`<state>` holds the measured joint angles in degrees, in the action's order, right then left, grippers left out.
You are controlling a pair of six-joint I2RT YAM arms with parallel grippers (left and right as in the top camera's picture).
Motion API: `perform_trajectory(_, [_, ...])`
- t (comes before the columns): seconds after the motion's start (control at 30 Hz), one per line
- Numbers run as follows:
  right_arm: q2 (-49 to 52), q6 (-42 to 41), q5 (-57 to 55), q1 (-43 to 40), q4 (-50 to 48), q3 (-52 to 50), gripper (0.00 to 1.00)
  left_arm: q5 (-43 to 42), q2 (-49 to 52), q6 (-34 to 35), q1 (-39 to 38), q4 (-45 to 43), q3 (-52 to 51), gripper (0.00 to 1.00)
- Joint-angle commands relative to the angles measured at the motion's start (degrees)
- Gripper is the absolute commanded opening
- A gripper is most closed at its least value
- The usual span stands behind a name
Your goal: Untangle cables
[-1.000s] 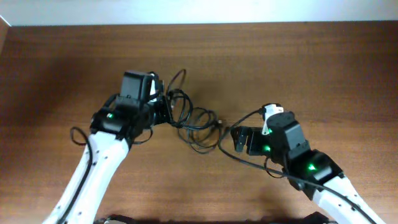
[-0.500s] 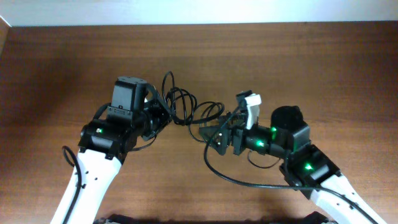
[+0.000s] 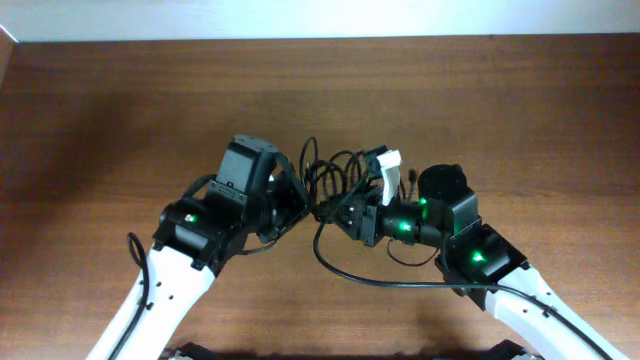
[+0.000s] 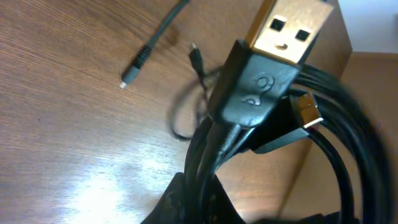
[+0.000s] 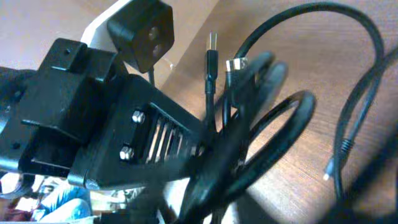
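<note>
The cables (image 3: 335, 172) are a bunch of thin black loops hanging between my two grippers above the middle of the table. My left gripper (image 3: 298, 205) is shut on the bundle (image 4: 205, 180), and a gold USB plug (image 4: 287, 28) sticks up just beyond its jaws. My right gripper (image 3: 342, 212) meets the same bunch from the right. Its view is blurred, but the cords (image 5: 273, 124) run down into its jaws (image 5: 211, 199), which are still closing around them. One long strand (image 3: 370, 282) sags and crosses over the right arm.
A loose plug end (image 4: 132, 67) lies on the wooden table (image 3: 120, 120). The left arm's black gripper body (image 5: 93, 118) fills the left of the right wrist view, very close. The table's far edge (image 3: 320, 40) meets a white wall.
Both grippers have moved toward each other to the table's middle, lifting the bunch off the table. The right gripper, open before, has closed in on the cables beside the left gripper.
</note>
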<state>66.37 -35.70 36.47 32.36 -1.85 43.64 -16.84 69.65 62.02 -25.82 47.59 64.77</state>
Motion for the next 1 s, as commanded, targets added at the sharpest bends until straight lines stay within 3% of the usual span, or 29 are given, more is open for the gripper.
perform_trajectory(0.0, [0.9,0.7,0.2,0.6,-0.5,0.7,0.04,2.1,-0.8,0.0,-0.7,-0.3,0.2,0.00])
perform_trajectory(0.07, [0.9,1.0,-0.1,0.6,-0.5,0.7,0.04,7.5,-0.8,-3.7,-0.6,0.0,0.2,0.00])
perform_trajectory(0.17, [0.9,0.9,-0.1,0.5,-0.4,0.7,0.04,27.9,-0.8,-7.7,-0.6,7.1,0.2,0.28])
perform_trajectory(0.2, [0.9,0.9,0.0,-0.2,-0.2,0.7,0.04,33.5,-0.8,-7.8,-0.6,9.3,0.2,0.33])
perform_trajectory(0.33, [0.9,0.6,0.2,-0.6,0.5,0.7,0.04,33.4,-0.8,-8.0,-0.7,9.5,0.2,0.41])
perform_trajectory(0.4, [0.9,-3.3,0.0,-0.7,0.4,0.7,0.04,31.8,-0.8,-11.5,-0.7,9.4,0.2,0.43])
perform_trajectory(0.43, [0.9,-6.4,0.1,-1.4,0.6,0.7,0.04,30.3,-0.8,-15.8,-0.7,8.2,0.2,0.43])
perform_trajectory(0.47, [0.9,-11.4,1.0,-2.4,1.6,0.7,0.04,25.2,-0.8,-25.5,-0.7,3.8,0.2,0.42])
perform_trajectory(0.53, [0.9,-15.8,3.9,-4.0,3.2,0.7,0.04,20.3,-0.8,-28.9,-0.7,0.3,0.2,0.47])
perform_trajectory(0.6, [0.9,-20.9,5.1,-4.8,3.5,0.7,0.04,15.5,-0.8,-29.8,-0.7,-1.1,0.2,0.56])
perform_trajectory(0.67, [0.9,-28.7,4.3,-4.8,2.5,0.7,0.04,13.1,-0.8,-30.4,-0.7,-1.0,0.2,0.56])
perform_trajectory(0.73, [0.9,-35.8,2.5,-5.3,-1.7,0.7,0.04,13.1,-0.8,-24.4,-0.7,-0.3,0.2,0.49])
perform_trajectory(0.77, [0.9,-37.7,2.9,-6.3,-3.0,0.7,0.04,12.1,-0.8,-22.1,-0.7,-0.3,0.2,0.52])
perform_trajectory(0.8, [0.9,-34.2,5.9,-6.9,-4.8,0.7,0.04,12.2,-0.8,-22.7,-0.6,-1.2,0.2,0.63])
perform_trajectory(0.9, [0.9,-13.9,14.0,-6.9,-4.4,0.7,0.04,11.9,-0.8,-32.1,-0.7,-6.5,0.2,0.72])
perform_trajectory(0.97, [0.9,-7.6,14.4,-6.9,-3.7,0.7,0.04,6.9,-0.8,-42.0,-0.7,-10.7,0.2,0.71])
